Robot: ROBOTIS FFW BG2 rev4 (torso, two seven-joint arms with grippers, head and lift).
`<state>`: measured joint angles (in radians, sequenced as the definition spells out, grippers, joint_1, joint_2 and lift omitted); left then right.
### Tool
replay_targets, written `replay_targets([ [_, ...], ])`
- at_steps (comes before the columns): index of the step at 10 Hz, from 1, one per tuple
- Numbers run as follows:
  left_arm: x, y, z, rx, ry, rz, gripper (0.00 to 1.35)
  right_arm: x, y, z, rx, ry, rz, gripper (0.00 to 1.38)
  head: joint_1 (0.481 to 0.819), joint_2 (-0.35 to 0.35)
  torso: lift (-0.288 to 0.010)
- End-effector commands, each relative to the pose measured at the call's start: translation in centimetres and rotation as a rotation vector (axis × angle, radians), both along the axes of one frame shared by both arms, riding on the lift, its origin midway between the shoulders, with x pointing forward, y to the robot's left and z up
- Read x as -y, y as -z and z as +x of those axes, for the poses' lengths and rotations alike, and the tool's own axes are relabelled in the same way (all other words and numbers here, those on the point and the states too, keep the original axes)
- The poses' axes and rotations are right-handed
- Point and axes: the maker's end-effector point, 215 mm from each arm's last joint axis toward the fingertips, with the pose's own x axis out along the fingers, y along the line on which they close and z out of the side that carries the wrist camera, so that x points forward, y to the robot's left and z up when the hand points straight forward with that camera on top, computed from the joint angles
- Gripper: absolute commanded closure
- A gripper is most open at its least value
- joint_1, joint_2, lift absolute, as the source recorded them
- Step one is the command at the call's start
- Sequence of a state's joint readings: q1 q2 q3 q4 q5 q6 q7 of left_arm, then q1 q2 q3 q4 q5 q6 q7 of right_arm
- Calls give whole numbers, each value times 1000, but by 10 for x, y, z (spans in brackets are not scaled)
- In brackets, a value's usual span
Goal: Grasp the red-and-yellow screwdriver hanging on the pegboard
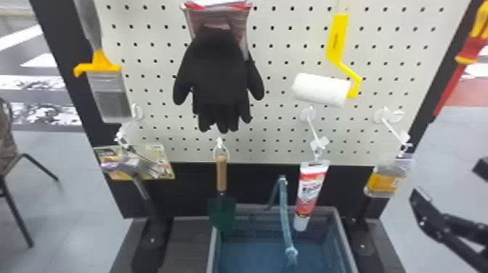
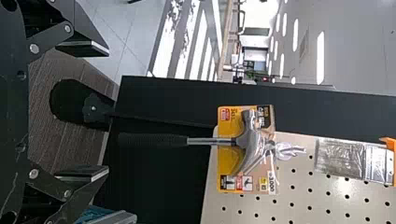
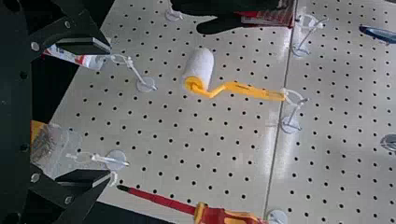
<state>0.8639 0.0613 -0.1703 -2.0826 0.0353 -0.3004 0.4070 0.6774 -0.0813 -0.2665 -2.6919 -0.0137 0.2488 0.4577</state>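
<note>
The screwdriver (image 3: 212, 215) hangs ungrasped by the right edge of the pegboard (image 1: 283, 21), above your right gripper (image 3: 111, 111), whose jaws stand wide and empty. Your left gripper (image 2: 108, 110) also has wide, empty jaws; approach and grasp remain.

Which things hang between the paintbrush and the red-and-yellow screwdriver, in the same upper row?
In the head view, the black gloves and then the yellow-handled paint roller hang between the paintbrush and the screwdriver.
</note>
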Motion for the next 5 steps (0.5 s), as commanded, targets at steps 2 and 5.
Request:
replay_targets([
  [2,1,1,0,-5,1,-1,383,8,-21,6,41,5,-26,332,549,0,-100],
  [5,2,2,1,-6,5,-2,383,20,-54,8,117,31,-61,332,549,0,-100],
])
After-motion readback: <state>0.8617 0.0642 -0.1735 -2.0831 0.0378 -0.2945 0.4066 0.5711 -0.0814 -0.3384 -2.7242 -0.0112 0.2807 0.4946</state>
